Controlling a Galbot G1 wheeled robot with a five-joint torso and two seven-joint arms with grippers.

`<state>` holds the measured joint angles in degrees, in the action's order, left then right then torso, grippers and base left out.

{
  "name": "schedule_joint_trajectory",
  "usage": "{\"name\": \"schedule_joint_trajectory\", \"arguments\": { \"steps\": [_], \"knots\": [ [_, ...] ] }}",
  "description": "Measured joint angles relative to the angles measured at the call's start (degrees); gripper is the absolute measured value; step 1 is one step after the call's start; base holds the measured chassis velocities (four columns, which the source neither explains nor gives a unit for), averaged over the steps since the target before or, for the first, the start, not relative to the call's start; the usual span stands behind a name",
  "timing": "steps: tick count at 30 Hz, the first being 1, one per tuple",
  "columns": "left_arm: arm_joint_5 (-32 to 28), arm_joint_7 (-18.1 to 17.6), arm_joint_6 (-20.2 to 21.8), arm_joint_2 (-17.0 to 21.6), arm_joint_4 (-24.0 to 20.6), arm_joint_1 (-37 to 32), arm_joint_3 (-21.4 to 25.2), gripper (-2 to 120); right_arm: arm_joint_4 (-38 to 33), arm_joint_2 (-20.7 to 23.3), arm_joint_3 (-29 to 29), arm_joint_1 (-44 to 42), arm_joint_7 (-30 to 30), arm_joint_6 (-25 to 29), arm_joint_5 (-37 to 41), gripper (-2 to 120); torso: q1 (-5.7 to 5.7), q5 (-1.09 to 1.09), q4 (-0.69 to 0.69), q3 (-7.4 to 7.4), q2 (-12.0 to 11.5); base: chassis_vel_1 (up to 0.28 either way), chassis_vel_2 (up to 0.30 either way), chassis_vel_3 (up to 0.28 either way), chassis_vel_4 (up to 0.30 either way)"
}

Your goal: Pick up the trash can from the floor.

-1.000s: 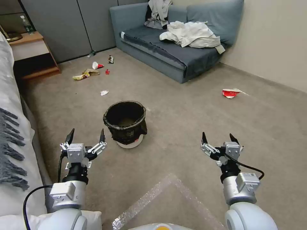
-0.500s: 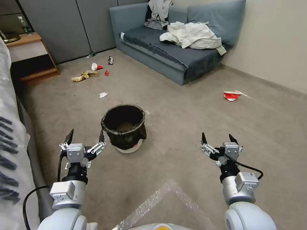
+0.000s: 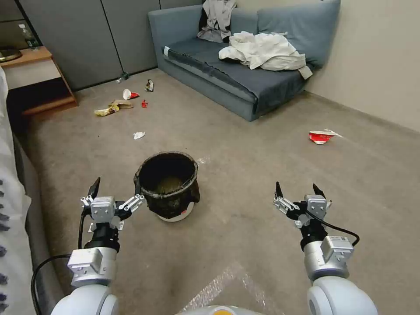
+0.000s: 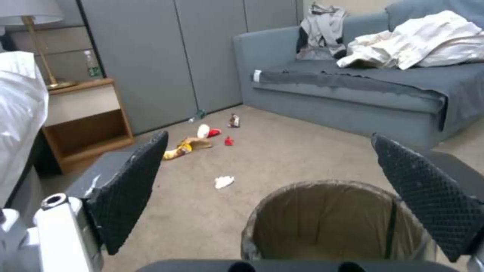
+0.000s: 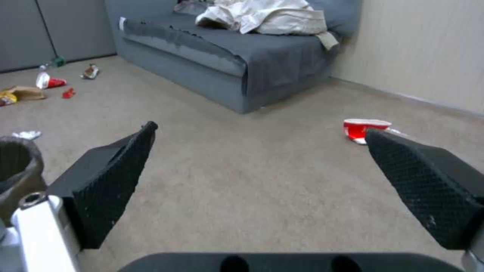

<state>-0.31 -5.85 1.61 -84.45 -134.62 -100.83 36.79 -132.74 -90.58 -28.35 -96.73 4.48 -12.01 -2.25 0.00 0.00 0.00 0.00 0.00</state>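
Observation:
The trash can (image 3: 168, 183) stands upright on the floor (image 3: 262, 175), a small round bin with a crinkled black bag over its rim and a white base below. My left gripper (image 3: 116, 186) hangs open just left of it, one fingertip close beside the rim. In the left wrist view the trash can (image 4: 332, 223) sits low between the spread fingers (image 4: 128, 189). My right gripper (image 3: 298, 191) is open over bare carpet well to the right of the bin. The right wrist view catches the trash can (image 5: 17, 162) at its edge.
A blue sofa (image 3: 245, 74) with heaped clothes stands at the back. A crushed red-and-white cup (image 3: 320, 136) lies on the right. Several scraps of litter (image 3: 118, 105) lie at the far left near a wooden nightstand (image 3: 35, 83). White bedding (image 3: 11, 210) borders the left.
The whole head view has shifted: the camera moved forward, so the trash can now sits lower and closer beside the left gripper. Both grippers stay open in the same pose.

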Motion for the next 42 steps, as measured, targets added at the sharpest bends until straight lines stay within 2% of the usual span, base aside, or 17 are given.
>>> {"name": "schedule_joint_trajectory", "arguments": {
  "steps": [16, 23, 25, 26, 27, 29, 31, 32, 33, 35, 36, 38, 39, 40, 42],
  "knots": [
    [-0.4, -0.2, 0.1, 0.0, 0.3, 0.0, 0.2, 100, 0.0, 0.0, 0.1, 0.0, 0.0, 0.1, 0.0, 100, 0.0, -0.01, 0.0, 0.0, 0.0, -0.105, 0.096, 0.107, -0.099],
    [-2.9, -0.2, 2.8, 0.5, 1.3, 0.9, 1.7, 100, 0.0, 0.0, 0.1, 0.0, 0.3, 0.4, 0.6, 100, 0.0, 0.0, 0.0, 0.01, 0.0, -0.076, 0.075, 0.068, -0.08],
    [-6.0, 0.0, 5.4, 1.2, 2.3, 2.4, 2.9, 100, 0.2, 0.1, 0.1, 0.1, 0.4, 0.4, 0.9, 100, 0.0, 0.0, 0.01, 0.0, 0.0, 0.0, 0.0, 0.0, 0.0],
    [-6.0, 0.0, 5.4, 1.2, 2.3, 2.4, 2.9, 100, 0.2, 0.1, 0.1, 0.1, 0.4, 0.4, 0.9, 100, 0.0, 0.0, 0.01, 0.0, 0.0, 0.0, 0.0, 0.0, 0.0],
    [-8.3, 0.1, 7.9, 1.7, 3.0, 3.6, 3.6, 100, 0.3, 0.1, 0.1, 0.2, 0.4, 0.4, 1.0, 100, 0.0, 0.0, 0.0, 0.0, 0.0, 0.0, 0.0, 0.0, 0.0],
    [-10.7, 0.2, 10.3, 2.3, 3.8, 4.6, 4.2, 100, 0.4, 0.2, 0.1, 0.2, 0.4, 0.4, 1.0, 100, 0.0, -0.01, 0.01, 0.0, 0.0, 0.0, 0.0, 0.0, 0.0],
    [-12.0, 0.2, 11.5, 2.8, 4.2, 5.2, 4.6, 100, 0.5, 0.2, 0.1, 0.3, 0.4, 0.4, 1.0, 100, 0.0, -0.01, 0.01, 0.0, 0.0, 0.0, 0.0, 0.0, 0.0],
    [-13.3, 0.3, 13.1, 3.3, 4.7, 5.7, 4.9, 100, 0.6, 0.2, 0.2, 0.3, 0.4, 0.5, 1.0, 100, 0.0, 0.0, -0.01, 0.0, 0.0, 0.0, 0.0, 0.0, 0.0],
    [-15.4, 0.3, 16.3, 4.3, 5.4, 6.7, 5.3, 100, 0.7, 0.2, 0.2, 0.4, 0.4, 0.5, 1.1, 100, 0.0, -0.01, 0.0, 0.0, 0.0, 0.0, 0.0, 0.0, 0.0],
    [-16.2, 0.3, 17.6, 4.8, 5.8, 7.1, 5.4, 100, 0.8, 0.3, 0.2, 0.5, 0.4, 0.6, 1.1, 100, 0.0, -0.01, 0.0, 0.0, 0.0, 0.0, 0.0, 0.0, 0.0],
    [-17.8, -0.5, 21.2, 5.9, 6.7, 8.0, 5.6, 100, 1.1, 0.4, 0.1, 0.6, 0.4, 0.7, 1.2, 100, 0.0, -0.01, 0.0, 0.0, 0.0, 0.0, 0.0, 0.0, 0.0],
    [-18.7, -1.0, 23.4, 6.5, 7.3, 8.6, 5.6, 100, 1.3, 0.4, 0.1, 0.7, 0.4, 0.9, 1.2, 100, 0.0, 0.0, 0.0, 0.0, 0.0, 0.0, 0.0, 0.0, 0.0],
    [-20.2, -1.6, 26.4, 7.3, 8.2, 9.6, 5.6, 100, 1.5, 0.4, 0.0, 0.8, 0.4, 1.1, 1.2, 100, 0.0, 0.0, 0.0, 0.0, 0.0, 0.0, 0.0, 0.0, 0.0],
    [-20.2, -1.6, 26.4, 7.3, 8.2, 9.6, 5.6, 100, 1.5, 0.4, 0.0, 0.8, 0.4, 1.1, 1.2, 100, 0.0, 0.0, 0.0, 0.0, 0.0, 0.0, 0.0, 0.0, 0.0],
    [-21.5, -2.3, 29.5, 8.3, 10.3, 11.3, 5.0, 100, 1.9, 0.5, 0.0, 0.9, 0.6, 1.2, 1.2, 100, 0.0, -0.01, 0.01, 0.0, 0.0, 0.0, 0.0, 0.0, 0.0]
  ]
}}
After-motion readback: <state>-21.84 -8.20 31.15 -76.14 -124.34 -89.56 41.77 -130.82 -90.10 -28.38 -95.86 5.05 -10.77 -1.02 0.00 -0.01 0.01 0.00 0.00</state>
